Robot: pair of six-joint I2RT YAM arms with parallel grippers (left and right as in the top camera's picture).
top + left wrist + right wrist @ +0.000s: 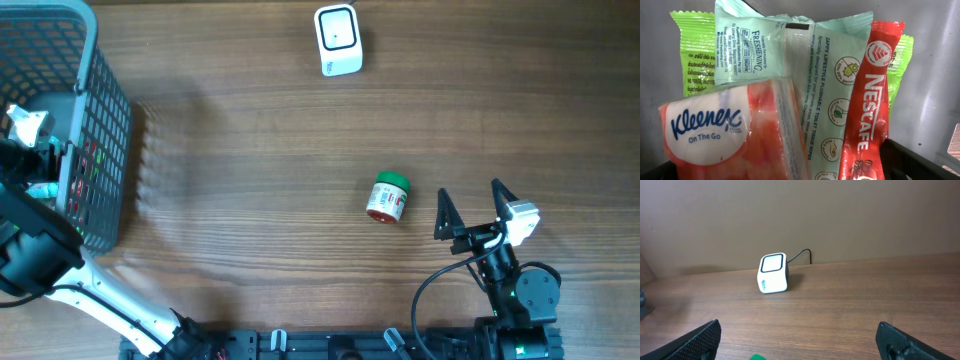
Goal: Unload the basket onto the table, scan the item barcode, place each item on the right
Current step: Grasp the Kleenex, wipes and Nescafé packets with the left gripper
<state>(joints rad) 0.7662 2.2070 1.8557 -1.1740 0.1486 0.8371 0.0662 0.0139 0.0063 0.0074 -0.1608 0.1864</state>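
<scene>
The small jar [388,198] lies on its side on the table [250,150], near the right fingers [443,212], which stand wide and empty. The jar looks light, rigid and likely to roll, so gripping across its round body seems best. The left fingers [912,159], in the basket [105,120], are spread wide too.

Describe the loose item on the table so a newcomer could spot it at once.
On the wooden table, look well right of the grey mesh basket, toward the right gripper. Just left of its spread fingers a small jar lies on its side. Its green lid and red-and-white label set it apart from the boxy white scanner at the far edge.
</scene>
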